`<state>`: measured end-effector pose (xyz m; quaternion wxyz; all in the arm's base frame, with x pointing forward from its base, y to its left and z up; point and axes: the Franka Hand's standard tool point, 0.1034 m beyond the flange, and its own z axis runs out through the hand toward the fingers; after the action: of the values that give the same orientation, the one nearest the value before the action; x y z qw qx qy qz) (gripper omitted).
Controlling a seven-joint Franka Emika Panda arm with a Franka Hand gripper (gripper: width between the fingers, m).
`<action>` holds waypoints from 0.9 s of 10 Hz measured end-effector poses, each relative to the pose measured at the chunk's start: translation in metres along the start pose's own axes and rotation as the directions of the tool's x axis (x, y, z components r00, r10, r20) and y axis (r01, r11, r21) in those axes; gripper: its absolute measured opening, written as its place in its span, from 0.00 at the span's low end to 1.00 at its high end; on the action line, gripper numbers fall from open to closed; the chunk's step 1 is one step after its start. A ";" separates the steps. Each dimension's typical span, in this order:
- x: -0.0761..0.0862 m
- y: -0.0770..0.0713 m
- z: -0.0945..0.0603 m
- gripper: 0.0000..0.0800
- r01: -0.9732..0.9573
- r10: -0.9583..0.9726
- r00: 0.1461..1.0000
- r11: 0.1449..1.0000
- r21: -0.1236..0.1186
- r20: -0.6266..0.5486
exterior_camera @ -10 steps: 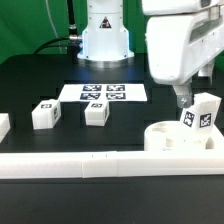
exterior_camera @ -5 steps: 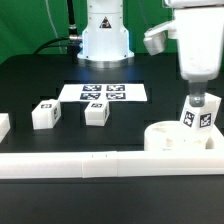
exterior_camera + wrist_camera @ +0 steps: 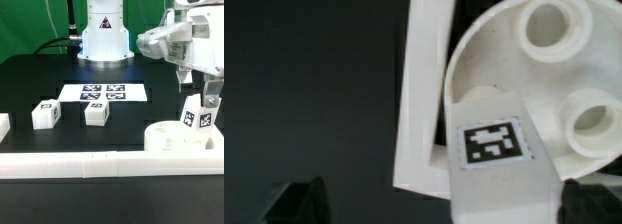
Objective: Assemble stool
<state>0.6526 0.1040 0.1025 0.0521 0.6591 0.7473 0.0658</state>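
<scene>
Pincer [image 3: 199, 94] jaws apart, over leg [image 3: 201, 119] upright in seat [image 3: 165, 137]. Leg prob rigid, light, slick plastic; grip flat sides nr top.

Bright, even light falls from overhead in the exterior view. The black table [image 3: 30, 85] stays matte, without glare. The white rail [image 3: 70, 165] along the lower edge is nearly bleached out, its surface detail lost. Shadows are faint and soft. My arm [image 3: 185, 45], upper right of that frame, looks slightly smeared. My wrist view is dimmer and soft throughout: the seat [image 3: 535, 90] reads white, the leg's tag [image 3: 491, 142] has fuzzy edges, and my fingertips [image 3: 299, 200] are dark blurs.
</scene>
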 end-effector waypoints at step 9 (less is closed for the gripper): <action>0.005 -0.005 -0.010 0.81 -0.241 0.240 0.970 0.970 0.038 0.029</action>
<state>0.6451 0.1081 0.1116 0.0393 0.7465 0.6625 0.0483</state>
